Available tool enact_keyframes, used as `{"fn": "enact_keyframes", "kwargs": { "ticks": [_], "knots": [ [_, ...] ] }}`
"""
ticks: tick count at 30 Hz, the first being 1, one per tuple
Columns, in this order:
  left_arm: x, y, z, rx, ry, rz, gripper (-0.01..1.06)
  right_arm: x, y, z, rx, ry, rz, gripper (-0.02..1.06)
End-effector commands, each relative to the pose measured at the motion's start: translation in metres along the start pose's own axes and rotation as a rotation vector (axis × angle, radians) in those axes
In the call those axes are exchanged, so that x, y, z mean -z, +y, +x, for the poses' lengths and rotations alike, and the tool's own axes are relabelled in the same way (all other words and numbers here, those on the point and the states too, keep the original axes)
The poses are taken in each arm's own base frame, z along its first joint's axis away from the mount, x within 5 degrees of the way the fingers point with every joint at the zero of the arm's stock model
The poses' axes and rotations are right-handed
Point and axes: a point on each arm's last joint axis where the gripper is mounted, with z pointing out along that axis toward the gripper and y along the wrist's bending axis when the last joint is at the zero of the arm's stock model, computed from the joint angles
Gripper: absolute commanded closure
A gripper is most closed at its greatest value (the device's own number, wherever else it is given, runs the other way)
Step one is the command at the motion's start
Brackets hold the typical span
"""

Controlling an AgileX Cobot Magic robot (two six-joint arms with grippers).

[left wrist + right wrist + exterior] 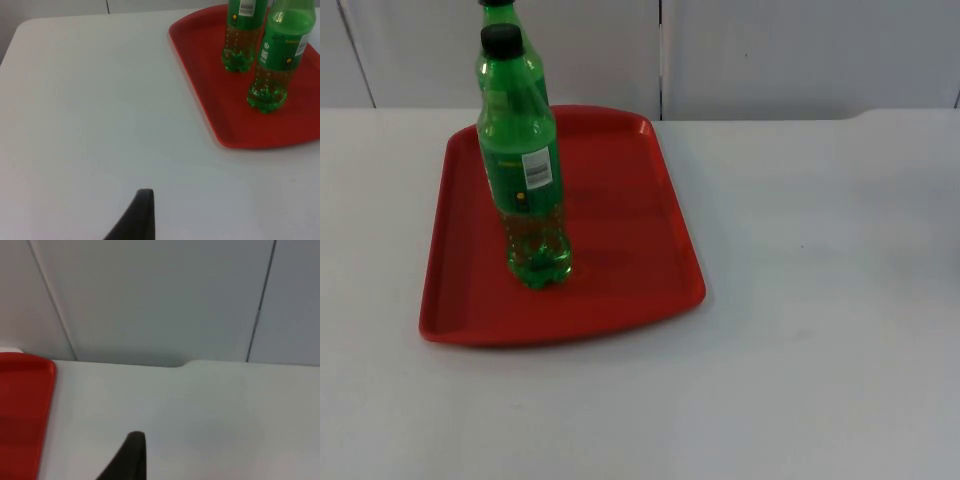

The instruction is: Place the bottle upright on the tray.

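Two green bottles with black caps stand upright on a red tray (630, 290) at the table's left. One bottle (525, 190) stands near the tray's middle. The other bottle (510, 62) stands close behind it. The left wrist view shows the tray (200, 70) with one bottle (275, 60) close beside the second bottle (242, 35). My left gripper (142, 212) hangs over bare table beside the tray, apart from both bottles. My right gripper (132, 455) is over bare table to the side of the tray's edge (22, 410), holding nothing that I can see.
White table top (820, 300) stretches to the right of and in front of the tray. The grey partition wall (770, 50) closes off the table's far edge, right behind the tray.
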Motion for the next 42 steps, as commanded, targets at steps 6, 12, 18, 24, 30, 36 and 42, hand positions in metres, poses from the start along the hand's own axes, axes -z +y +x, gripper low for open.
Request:
{"fn": "enact_keyframes", "kwargs": {
  "ticks": [6,12,18,24,30,36,42],
  "knots": [
    [0.000,0.000,0.001,-0.004,-0.002,0.001,0.00,0.039,0.016,0.022,0.037,-0.066,-0.097,0.00],
    [0.000,0.000,0.001,-0.004,-0.002,0.001,0.00,0.062,0.033,0.053,0.150,-0.095,-0.217,0.00],
    [0.000,0.000,0.001,-0.004,-0.002,0.001,0.00,0.079,0.034,0.081,0.167,-0.122,-0.256,0.00],
    [0.000,0.000,0.001,-0.004,-0.002,0.001,0.00,0.096,0.030,0.092,0.166,-0.175,-0.254,0.00],
    [0.000,0.000,0.001,-0.004,-0.002,0.001,0.00,0.115,0.027,0.102,0.173,-0.193,-0.262,0.00],
    [0.000,0.000,0.001,-0.004,-0.002,0.001,0.00,0.130,0.024,0.120,0.196,-0.176,-0.261,0.00],
    [0.000,0.000,0.001,-0.004,-0.002,0.001,0.00,0.138,0.012,0.142,0.123,-0.174,-0.176,0.00]
  ]
}}
